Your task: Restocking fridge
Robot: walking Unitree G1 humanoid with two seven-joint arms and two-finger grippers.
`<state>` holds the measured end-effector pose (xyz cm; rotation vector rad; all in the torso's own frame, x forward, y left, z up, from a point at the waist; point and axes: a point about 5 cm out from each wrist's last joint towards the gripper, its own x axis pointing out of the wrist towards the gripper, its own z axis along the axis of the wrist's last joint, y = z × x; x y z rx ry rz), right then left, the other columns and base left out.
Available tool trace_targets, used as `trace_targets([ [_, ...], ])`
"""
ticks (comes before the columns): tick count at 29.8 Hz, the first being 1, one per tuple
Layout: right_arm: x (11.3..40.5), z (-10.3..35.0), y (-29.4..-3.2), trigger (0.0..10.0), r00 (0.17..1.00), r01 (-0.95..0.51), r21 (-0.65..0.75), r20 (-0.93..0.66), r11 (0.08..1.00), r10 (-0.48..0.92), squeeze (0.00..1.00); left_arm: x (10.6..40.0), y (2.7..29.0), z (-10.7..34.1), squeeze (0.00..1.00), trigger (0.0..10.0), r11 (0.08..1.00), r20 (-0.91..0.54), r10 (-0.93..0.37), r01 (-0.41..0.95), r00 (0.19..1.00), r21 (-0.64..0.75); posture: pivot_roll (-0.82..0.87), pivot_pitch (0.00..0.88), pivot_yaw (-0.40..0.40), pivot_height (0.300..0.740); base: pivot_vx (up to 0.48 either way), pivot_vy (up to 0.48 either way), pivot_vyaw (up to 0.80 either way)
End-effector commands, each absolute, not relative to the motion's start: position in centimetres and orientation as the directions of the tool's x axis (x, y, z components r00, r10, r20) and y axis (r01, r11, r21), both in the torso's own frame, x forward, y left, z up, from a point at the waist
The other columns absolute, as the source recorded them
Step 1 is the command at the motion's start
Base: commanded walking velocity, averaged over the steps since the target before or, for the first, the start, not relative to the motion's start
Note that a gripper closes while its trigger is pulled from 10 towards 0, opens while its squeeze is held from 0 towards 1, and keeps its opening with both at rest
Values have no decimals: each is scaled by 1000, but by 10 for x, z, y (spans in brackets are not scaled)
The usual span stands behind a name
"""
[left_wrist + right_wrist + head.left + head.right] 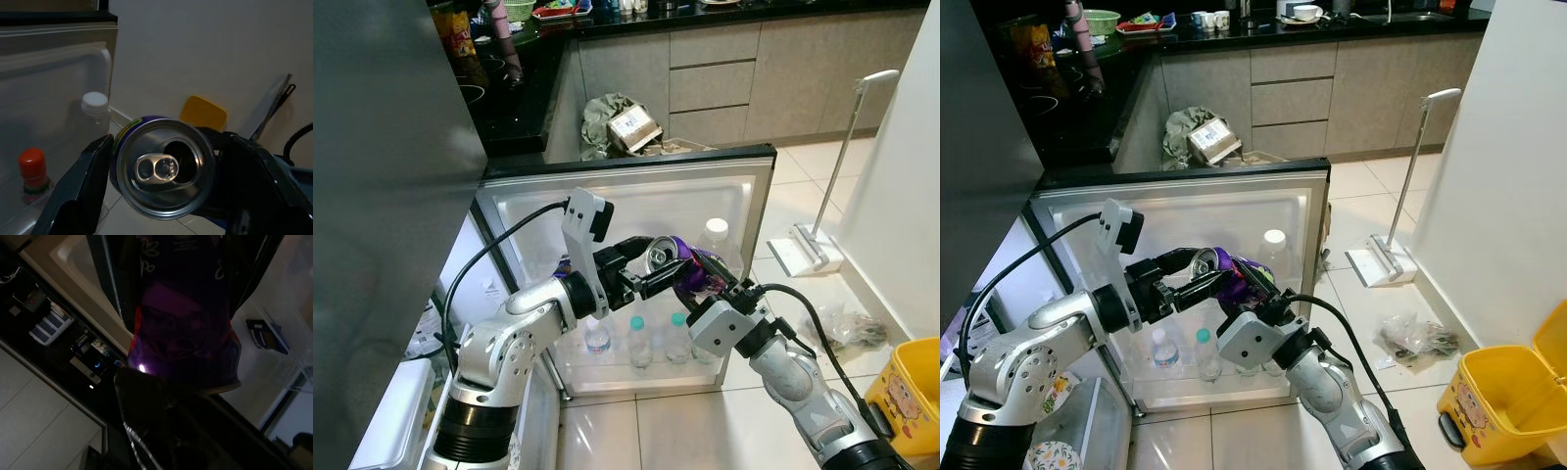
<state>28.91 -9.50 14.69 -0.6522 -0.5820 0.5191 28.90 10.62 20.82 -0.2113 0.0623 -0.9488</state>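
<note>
The open fridge door [636, 196] stands upright across the middle of the head views, its inner liner facing me. Its bottom shelf holds a row of small bottles [637, 338] at about 6 o'clock and a taller white-capped bottle [716, 240] at 3 o'clock of the liner. Behind it, at 12 o'clock, runs the dark kitchen worktop [524, 108] with grey drawers under it. A mop [822, 220] leans on the white wall at 3 o'clock, a yellow bin [906, 392] stands at 5 o'clock, and the floor [656, 431] is pale tile.

Above the door shelf both arms meet on one purple can [680, 264]. It lies on its side, long axis running roughly 9 to 3 o'clock, with the opened silver top toward the left hand [641, 269]. In the left wrist view the two black fingers [83, 181] stand on either side of the can's rim, apart and not visibly pressing on it. The right hand [720, 284] comes in from 4 o'clock and is clamped on the can's body.

The right hand seems to carry the can; the left, at its top, is nearer to the shelf row, so a hand-over looks like the step in hand.
</note>
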Motion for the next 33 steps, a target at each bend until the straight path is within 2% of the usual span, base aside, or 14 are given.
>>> trace_targets([
  [1,289,147,-93,10000,712,-265,-684,336,680,616,0,286,105,206,0,9961,551,24,-823,808,568,-206,-118,6,60,740,0,0,0],
  [2,289,147,-93,10000,712,-265,-684,336,680,616,0,286,105,206,0,9961,551,24,-823,808,568,-206,-118,6,60,740,0,0,0],
  [3,289,147,-93,10000,712,-266,-684,336,679,617,0,286,105,206,0,8549,552,27,-823,808,568,-205,-118,7,59,740,0,0,0],
  [4,288,146,-93,10000,712,-268,-684,335,679,618,0,286,105,206,0,4392,551,30,-823,809,567,-205,-118,7,59,740,0,0,0],
  [5,288,146,-93,10000,712,-268,-684,335,679,618,0,286,105,206,0,4392,551,30,-823,809,567,-205,-118,7,59,740,0,0,0],
  [6,288,146,-93,10000,711,-269,-684,334,678,619,0,286,104,206,0,2667,545,35,-826,813,563,-204,-118,7,59,740,0,0,0],
  [7,288,146,-93,10000,711,-269,-684,334,678,619,0,286,104,207,0,0,542,35,-828,815,560,-205,-120,8,59,740,0,0,0],
  [18,289,147,-93,10000,710,-260,-687,341,679,616,0,282,102,204,0,0,523,19,-844,830,536,-193,-119,9,61,740,0,0,0],
  [20,289,148,-93,10000,710,-258,-687,342,679,615,0,282,101,204,0,10000,527,15,-842,829,539,-187,-118,9,61,740,0,0,0],
  [26,289,148,-93,10000,710,-258,-687,342,679,615,0,282,99,203,0,10000,533,11,-840,830,542,-168,-118,9,61,740,0,0,0],
  [27,289,148,-93,10000,709,-259,-687,342,679,616,0,283,99,203,1000,10000,538,13,-837,826,547,-167,-119,9,61,740,0,0,0],
  [33,289,149,-93,10000,706,-259,-687,345,679,618,0,284,98,203,1000,10000,553,14,-827,817,563,-166,-119,9,60,740,0,0,0],
])
